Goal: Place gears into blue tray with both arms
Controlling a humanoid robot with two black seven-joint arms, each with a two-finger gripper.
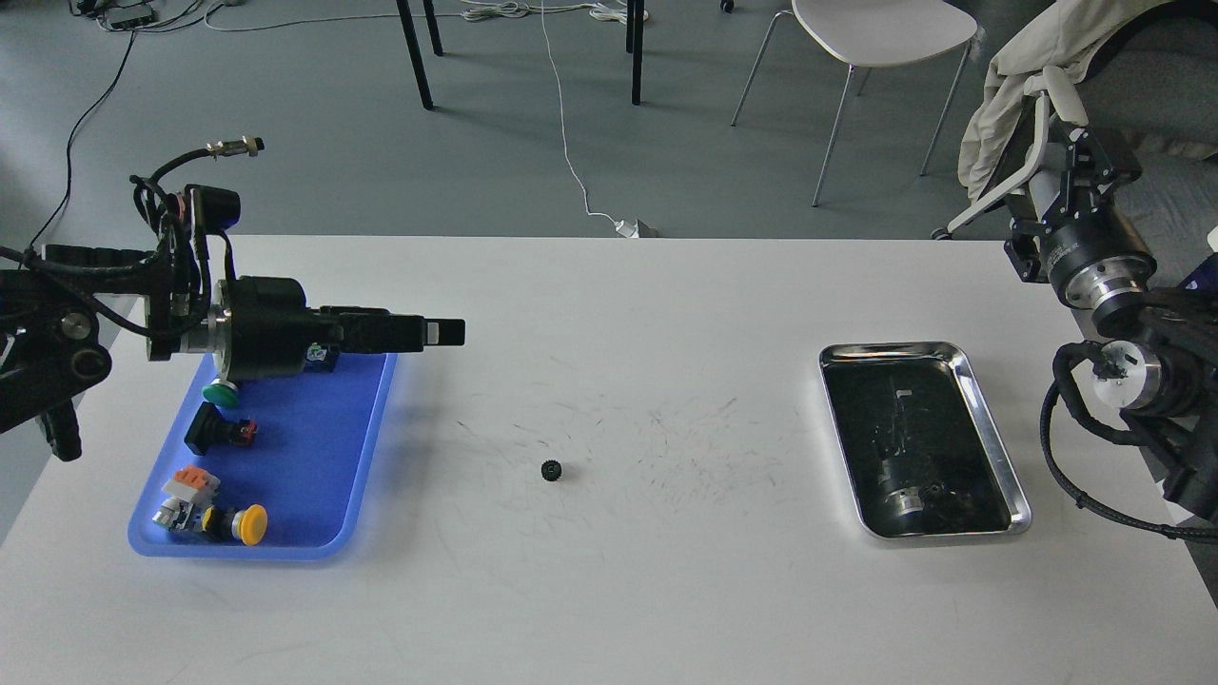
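1 gear point(552, 470) lies alone on the white table point(666, 609), a bit left of centre and low in the frame, well apart from both trays. the blue tray point(324, 476) sits at lower left w/ push-button switches along its left side: a green cap point(220, 392), a black one w/ red point(221, 431), an orange-and-white one point(188, 484) and a yellow cap point(251, 525) near the bottom edge. no gear shows in it.

the left gripper point(443, 332) reaches in from the left, slanting down and pointing right, its body over the tray's top end and its tip past the tray's right rim, above bare table. seen side-on the fingers overlap, so i cannot tell if they are spread or pressed together (nothing visible between them).

the steel tray point(990, 447) lies at right, dark inside. the right gripper point(1075, 152) is at upper right of the frame, off the table's edge, pointing away toward a chair w/ a pale cloth point(1028, 57); too dark and end-on, cannot tell its state.
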